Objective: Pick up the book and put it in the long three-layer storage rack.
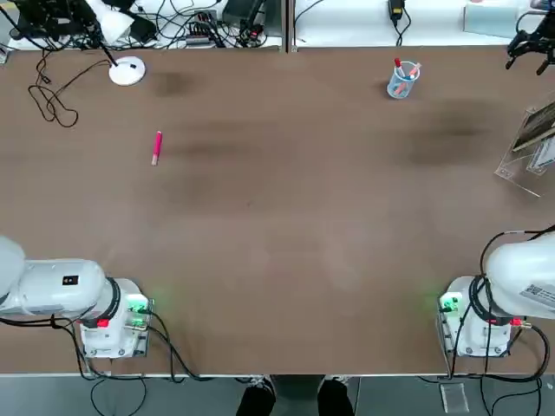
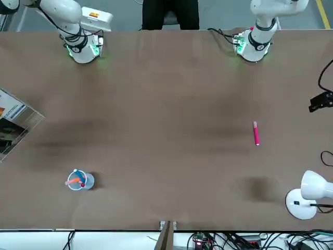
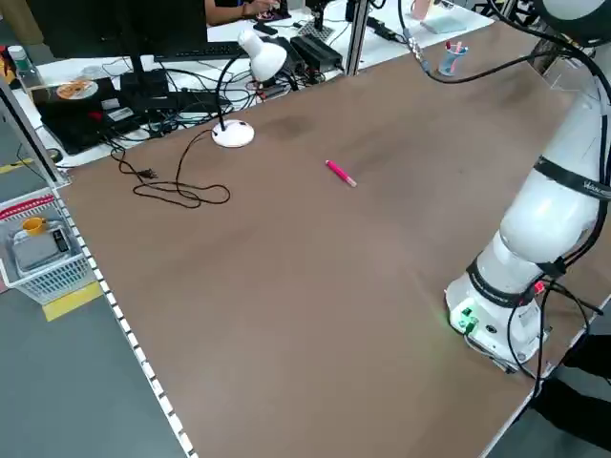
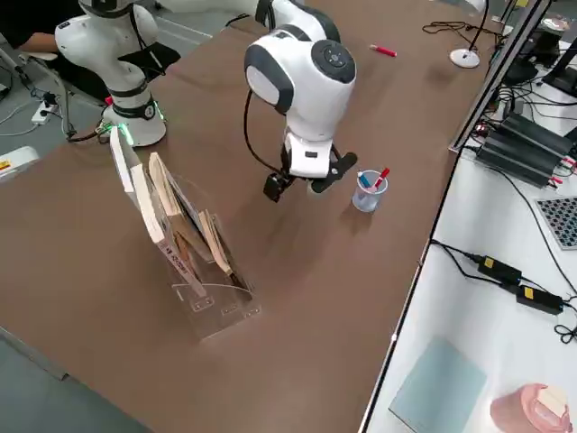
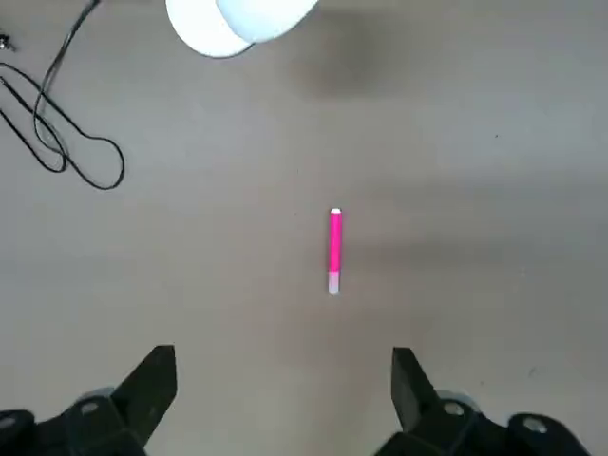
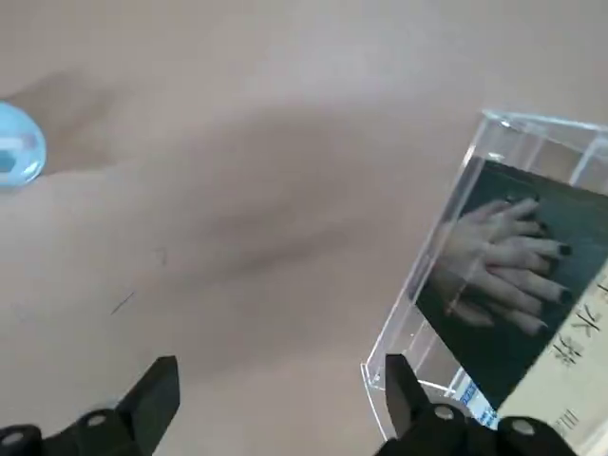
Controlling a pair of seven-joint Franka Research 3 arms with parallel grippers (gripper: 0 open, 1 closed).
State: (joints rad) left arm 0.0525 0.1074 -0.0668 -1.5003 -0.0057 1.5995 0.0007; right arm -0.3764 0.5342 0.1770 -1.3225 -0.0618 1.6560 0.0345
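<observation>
Book in the rack; arms to be backed off cleanly

The dark book point(image 6: 503, 275) with the pale hands on its cover leans in the clear rack point(image 4: 216, 311), by the bench's right-hand edge. The placing looks done, so what remains is probably withdrawal. The right claw point(image 4: 308, 184) is open and empty, raised above the bench on the rack's side. Best to keep it wide, rise clear of the acrylic before swinging aside, and avoid the pen cup point(image 4: 370, 190); the see-through panels are easy to misjudge and could snag. If the book needs seating, a light push should do. The left claw point(image 5: 284, 394), open and empty, is over the left part of the bench, above the pink pen point(image 5: 334, 249).

The book's pale strip carries dark characters, one apparently 水; I can make out no brand.
</observation>
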